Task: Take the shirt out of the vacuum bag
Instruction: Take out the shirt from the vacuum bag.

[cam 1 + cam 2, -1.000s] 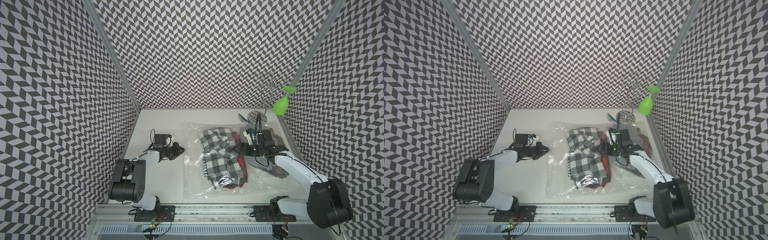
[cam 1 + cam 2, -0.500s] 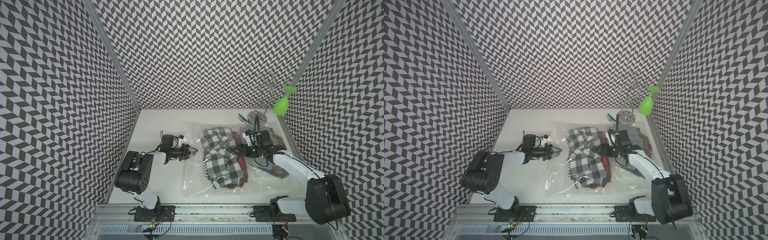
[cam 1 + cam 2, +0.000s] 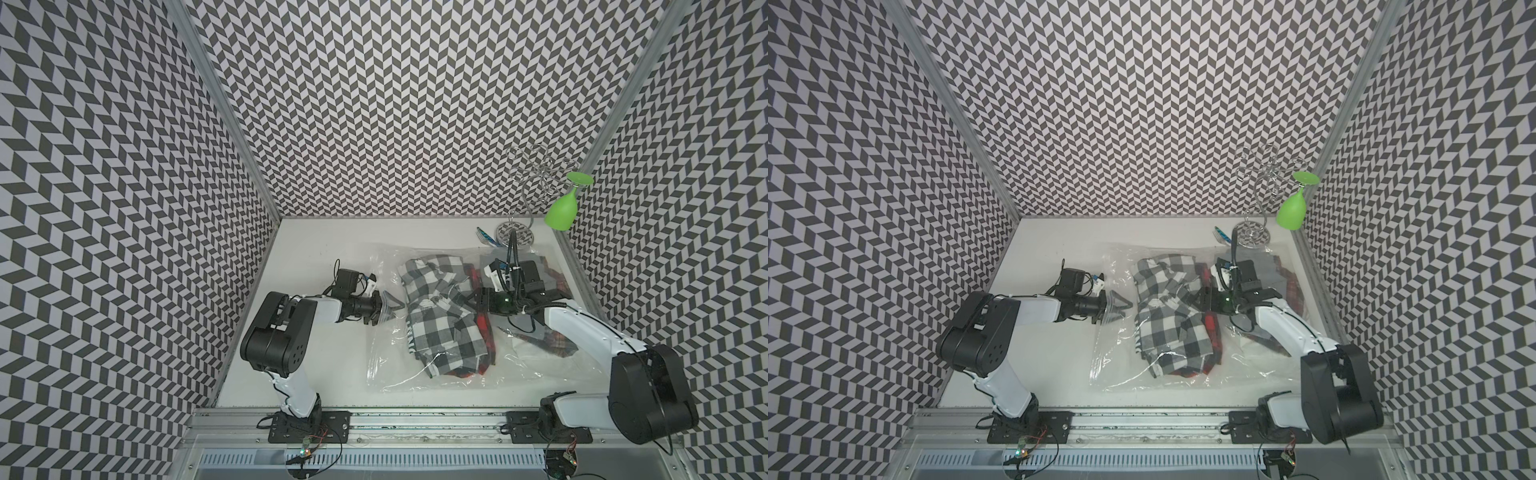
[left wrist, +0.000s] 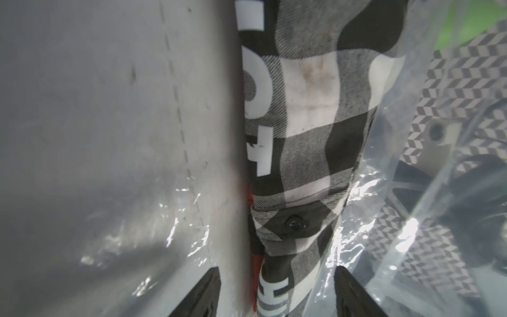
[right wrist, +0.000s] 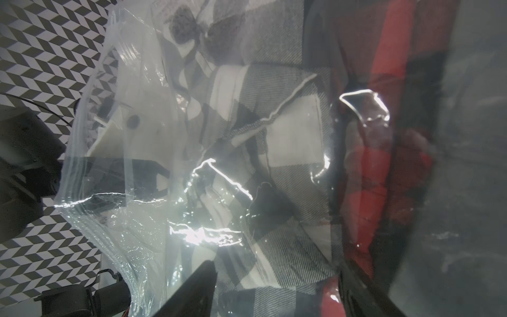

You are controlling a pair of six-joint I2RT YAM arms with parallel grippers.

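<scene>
On the white tabletop [image 3: 316,249], the left gripper [image 3: 390,306] lay low at the left, level with the middle of the large, clear, crinkly plastic vacuum bag [image 3: 386,361]. Its jaws were spread at the bag's left edge and not pinched on the film. In the left wrist view its two black fingertips [image 4: 208,291] stood well apart, with film and cloth between them. In both top views the bag lay flat across the middle and right of the table. The crumpled black-and-white checked flannel shirt [image 3: 440,332] lay within the bag's outline, about midway across it. A red-and-black checked cloth [image 3: 484,328] showed along the shirt's right and near edges. The right gripper [image 3: 467,298] pointed left over the shirt's right side, its jaws released and wide. Whether its fingertips [image 5: 200,282] touched the cloth could not be told through the glinting film. In the far right corner stood a silver wire rack [image 3: 515,237], from which a bright green plastic wine glass [image 3: 561,210] hung bowl down.
</scene>
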